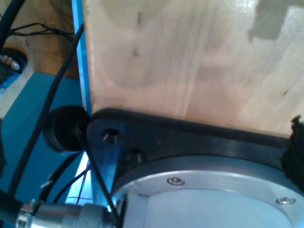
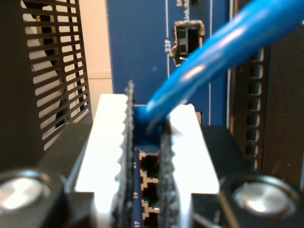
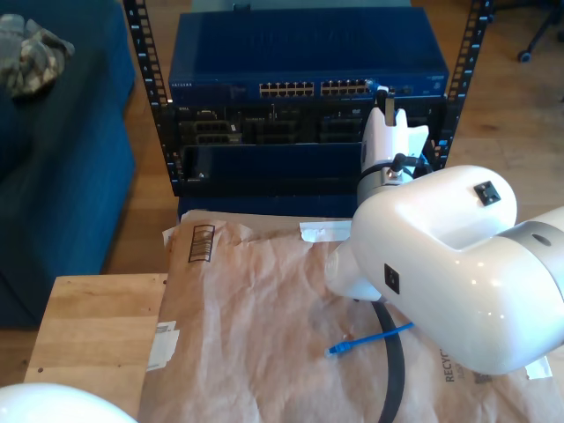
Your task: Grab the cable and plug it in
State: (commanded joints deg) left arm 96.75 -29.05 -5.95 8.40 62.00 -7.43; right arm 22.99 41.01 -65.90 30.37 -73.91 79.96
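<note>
Blue cable (image 2: 223, 47), clamped at its plug end by my second end effector (image 2: 151, 137), points lengthwise toward the switch (image 3: 308, 53) ports just ahead.

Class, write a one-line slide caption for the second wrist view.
My second gripper pinches the blue cable just before the switch's ports.

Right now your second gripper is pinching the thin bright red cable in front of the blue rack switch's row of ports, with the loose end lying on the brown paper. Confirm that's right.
Not quite: the cable is not red. The second wrist view shows my second gripper pinching a thin bright blue cable in front of the blue rack switch's row of ports. Its loose end lies on the brown paper in the exterior view.
</note>
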